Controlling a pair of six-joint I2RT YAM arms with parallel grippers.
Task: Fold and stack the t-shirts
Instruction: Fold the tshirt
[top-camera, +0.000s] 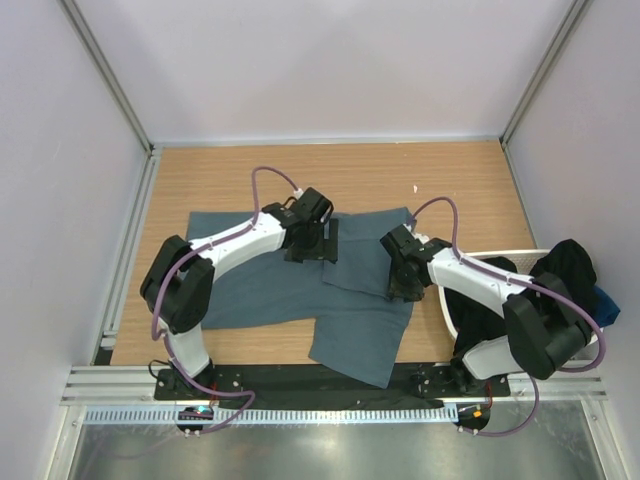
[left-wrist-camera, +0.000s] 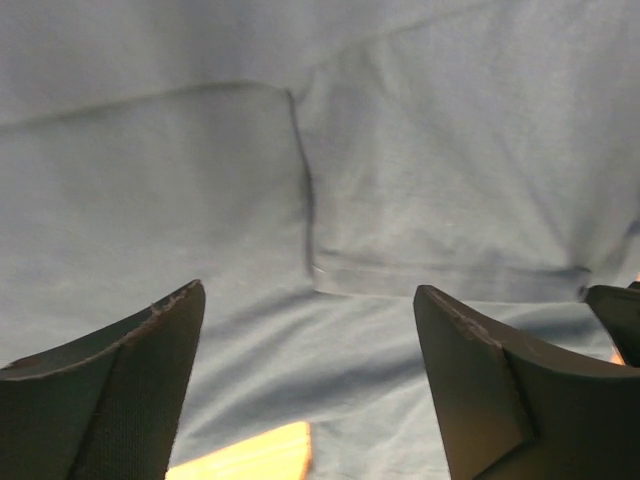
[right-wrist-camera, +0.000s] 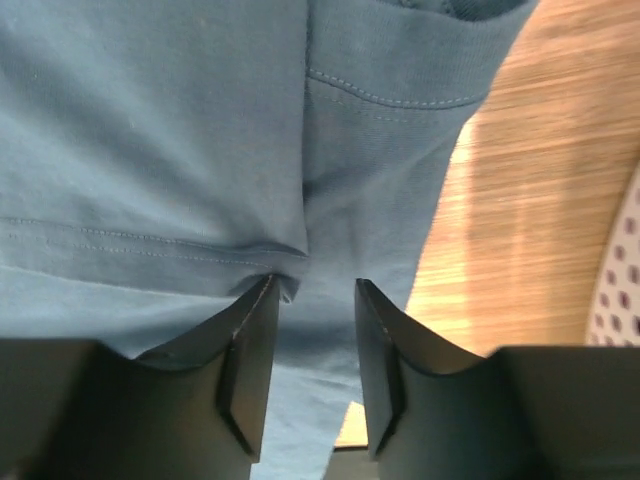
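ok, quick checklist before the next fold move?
1. Left gripper open, nothing between its fingers: ok.
2. Right gripper free of cloth: jaws parted, but a hem sits right at the tips: cannot tell.
3. Slate-blue t-shirt flat: far sleeve folded in over the right part, few wrinkles: ok.
4. T-shirt fully on the table: near corner reaches the near edge: not ok.
5. Right arm clear of the laundry basket: elbow hangs over it, contact cannot tell.

Bright even light, softly blurred wrist views
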